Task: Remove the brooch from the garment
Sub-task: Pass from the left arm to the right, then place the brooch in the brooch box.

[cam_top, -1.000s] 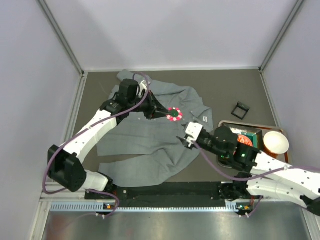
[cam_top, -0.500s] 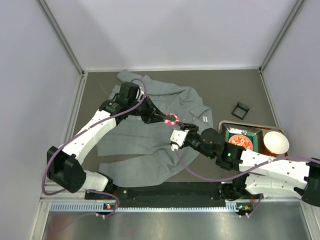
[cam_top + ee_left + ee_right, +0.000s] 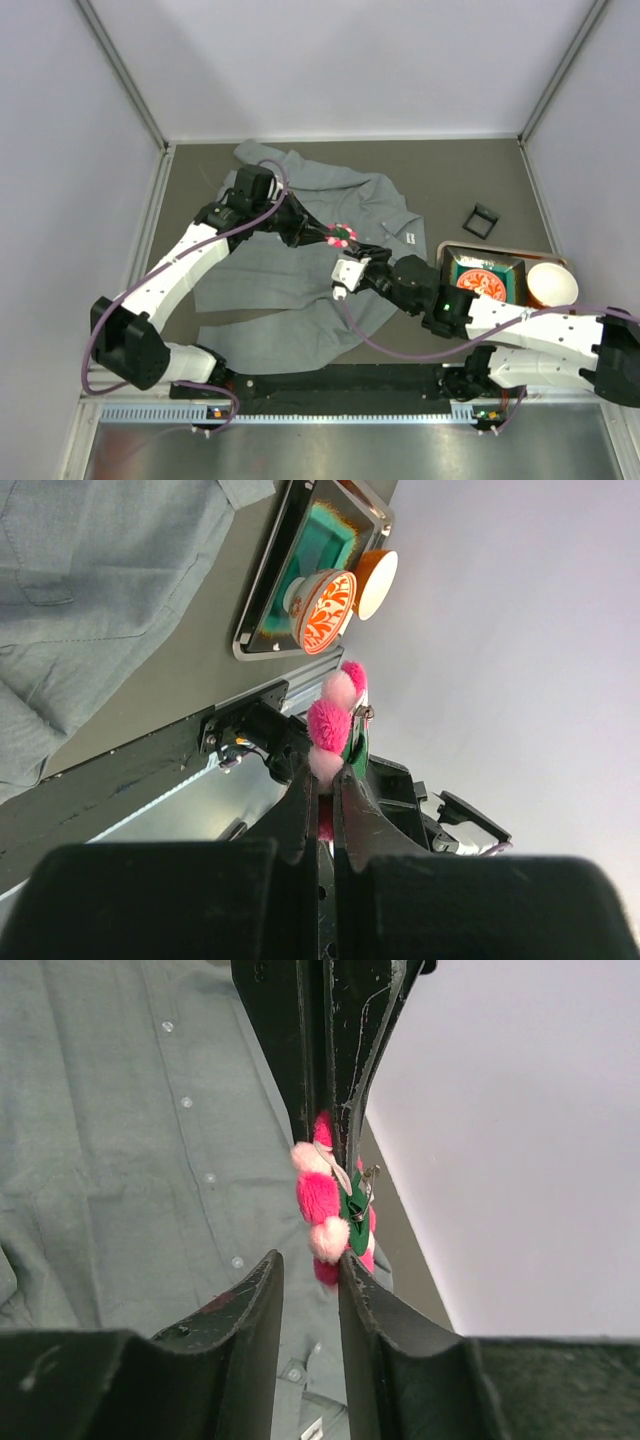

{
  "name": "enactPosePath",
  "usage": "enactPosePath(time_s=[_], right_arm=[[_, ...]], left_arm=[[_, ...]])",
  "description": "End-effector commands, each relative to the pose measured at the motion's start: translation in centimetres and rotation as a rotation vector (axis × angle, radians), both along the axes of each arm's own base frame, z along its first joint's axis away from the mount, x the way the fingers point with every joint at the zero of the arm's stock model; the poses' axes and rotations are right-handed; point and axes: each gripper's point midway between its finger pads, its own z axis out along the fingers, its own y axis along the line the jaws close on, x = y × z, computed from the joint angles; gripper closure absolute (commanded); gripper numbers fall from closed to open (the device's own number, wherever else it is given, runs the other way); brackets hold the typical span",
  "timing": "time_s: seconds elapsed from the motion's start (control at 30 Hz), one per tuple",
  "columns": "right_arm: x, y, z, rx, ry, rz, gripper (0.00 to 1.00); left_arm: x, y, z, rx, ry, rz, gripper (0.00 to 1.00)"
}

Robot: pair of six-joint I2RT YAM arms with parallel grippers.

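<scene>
Dark tbl: brooch edge-on in left end effector, abv garment.

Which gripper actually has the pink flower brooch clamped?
The left gripper: its jaws are shut on the pink flower-shaped brooch. The right gripper is close by, but its jaws stand apart.
</scene>
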Motion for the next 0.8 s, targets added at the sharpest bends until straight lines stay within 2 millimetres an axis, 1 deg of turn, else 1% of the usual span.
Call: enactPosePath(time_s=[0.0,0.07,0.13,0.2,0.23,0.27,0.37,0.4,0.43,0.47,0.5,0.53,0.57,0.6,0.63,0.67,0.7,0.73,0.77], right_arm=[[0.3,1.2,3.2,0.072,-0.062,0.006,0.76],[0.5,1.3,3.1,0.068,-0.061,-0.006,0.84],[0.5,1.4,3.3,0.085,-0.079,-0.005,0.87],[0.7,1.4,3.1,0.088,-0.087,-0.014,0.93],[0.8,1.4,3.2,0.095,-0.092,-0.019,0.97],[1.0,1.3,3.3,0.101,-0.097,-0.039,1.00],[1.1,1.2,3.7,0.129,-0.108,-0.052,1.00],[1.2,1.0,3.8,0.139,-0.099,-0.062,1.00],[1.1,0.8,3.5,0.133,-0.083,-0.068,1.00],[1.1,0.4,3.2,0.135,-0.067,-0.081,1.00],[0.8,-0.1,3.6,0.177,-0.039,-0.090,1.00],[0.8,-0.5,3.4,0.196,-0.013,-0.102,1.00],[0.7,-1.2,2.5,0.183,0.026,-0.124,1.00],[0.5,-1.7,2.6,0.248,0.089,-0.145,1.00],[0.3,-2.0,2.3,0.269,0.135,-0.153,1.00],[0.1,-2.6,1.0,0.260,0.193,-0.169,1.00],[0.3,-3.2,0.2,0.319,0.280,-0.204,1.00],[0.3,-4.0,0.0,0.358,0.336,-0.214,1.00],[0.5,-4.9,-1.1,0.382,0.400,-0.248,1.00]], left_arm=[[-1.2,-0.5,2.3,-0.076,-0.027,-0.041,1.00],[-1.2,-0.6,2.4,-0.083,-0.027,-0.042,1.00],[-1.3,-0.7,2.5,-0.089,-0.024,-0.048,1.00],[-1.3,-0.7,2.5,-0.102,-0.018,-0.048,1.00],[-1.5,-0.7,2.4,-0.107,-0.007,-0.052,1.00],[-1.6,-0.8,2.5,-0.114,-0.010,-0.054,1.00],[-1.5,-0.9,2.5,-0.121,-0.021,-0.060,1.00],[-1.3,-0.8,2.4,-0.112,-0.054,-0.068,1.00],[-1.0,-0.5,2.8,-0.098,-0.083,-0.067,1.00],[-0.1,0.2,2.7,-0.064,-0.118,-0.032,0.91],[0.5,0.7,2.9,-0.037,-0.199,-0.037,0.64],[1.2,1.2,3.7,-0.018,-0.262,-0.016,0.52],[2.4,2.4,4.3,0.019,-0.339,0.047,0.45],[3.1,3.0,4.9,0.038,-0.430,0.063,0.40],[3.9,3.3,5.0,0.042,-0.490,0.095,0.38],[4.5,4.6,6.0,0.051,-0.554,0.155,0.36],[4.8,5.1,6.2,0.069,-0.610,0.167,0.34],[5.1,5.6,5.9,0.084,-0.643,0.182,0.22],[5.1,6.1,6.3,0.103,-0.675,0.193,0.18]])
